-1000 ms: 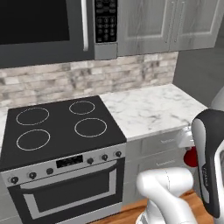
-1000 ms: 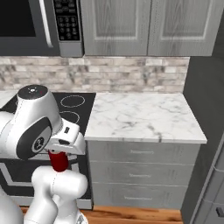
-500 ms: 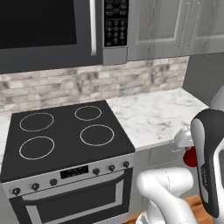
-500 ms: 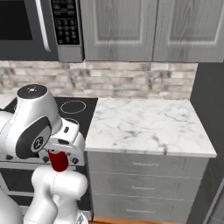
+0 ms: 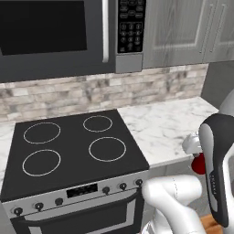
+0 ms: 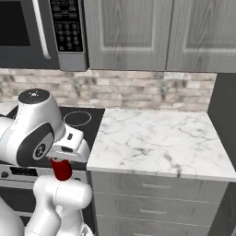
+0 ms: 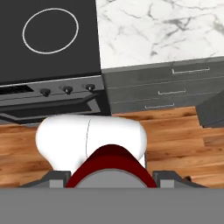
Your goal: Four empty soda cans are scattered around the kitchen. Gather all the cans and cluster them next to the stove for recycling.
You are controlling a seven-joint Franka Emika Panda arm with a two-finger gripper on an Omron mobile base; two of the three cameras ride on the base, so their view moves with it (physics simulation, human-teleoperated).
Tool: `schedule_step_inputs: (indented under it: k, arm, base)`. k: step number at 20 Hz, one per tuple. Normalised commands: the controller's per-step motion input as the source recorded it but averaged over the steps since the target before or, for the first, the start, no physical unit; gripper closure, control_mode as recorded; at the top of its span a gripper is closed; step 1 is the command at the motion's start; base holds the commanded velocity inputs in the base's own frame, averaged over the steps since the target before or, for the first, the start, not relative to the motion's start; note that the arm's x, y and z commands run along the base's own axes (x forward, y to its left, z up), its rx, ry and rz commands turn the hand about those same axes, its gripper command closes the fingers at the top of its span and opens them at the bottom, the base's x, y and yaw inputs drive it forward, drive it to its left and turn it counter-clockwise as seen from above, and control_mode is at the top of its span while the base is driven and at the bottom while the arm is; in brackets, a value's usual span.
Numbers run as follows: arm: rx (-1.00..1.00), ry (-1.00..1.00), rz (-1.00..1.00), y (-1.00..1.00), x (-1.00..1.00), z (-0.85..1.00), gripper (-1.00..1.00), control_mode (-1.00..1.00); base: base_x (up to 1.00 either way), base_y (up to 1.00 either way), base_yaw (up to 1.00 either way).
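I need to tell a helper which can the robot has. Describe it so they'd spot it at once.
Start at the black stove and move right to the marble counter. In front of that counter's edge the white arm's gripper is closed on the red can, held off the counter. It is the sole red thing among white, grey and black.

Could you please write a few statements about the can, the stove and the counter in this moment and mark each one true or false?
1. The gripper holds a red can. True.
2. The can stands on the marble counter. False: it is held in the air, in front of the stove and below counter height.
3. The stove has four white ring burners. True.
4. A blue can sits on the counter beside the stove. False: no can is on the counter.
5. The microwave hangs above the stove. True.
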Motion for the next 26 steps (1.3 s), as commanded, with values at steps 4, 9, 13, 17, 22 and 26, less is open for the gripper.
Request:
schedule_step_inputs:
  k: [4, 9, 13, 17, 22, 26]
  arm:
    - [0.0, 0.0, 0.0, 0.0, 0.0, 0.0, 1.0, 1.0]
    - [0.0, 0.0, 0.0, 0.0, 0.0, 0.0, 1.0, 1.0]
    - [0.0, 0.0, 0.0, 0.0, 0.0, 0.0, 1.0, 1.0]
    - [0.0, 0.0, 0.0, 0.0, 0.0, 0.0, 1.0, 1.0]
    - [0.0, 0.0, 0.01, -0.02, 0.0, 0.0, 1.0, -1.0]
    - [0.0, -0.02, 0.01, 0.0, 0.0, -0.1, 1.0, -1.0]
  base:
    - [0.37, -0.23, 0.07]
    - [0.09, -0.33, 0.07]
    - [0.0, -0.31, 0.05]
    - [0.0, -0.2, 0.03]
    - [0.0, -0.04, 0.01]
    - [0.0, 0.0, 0.0]
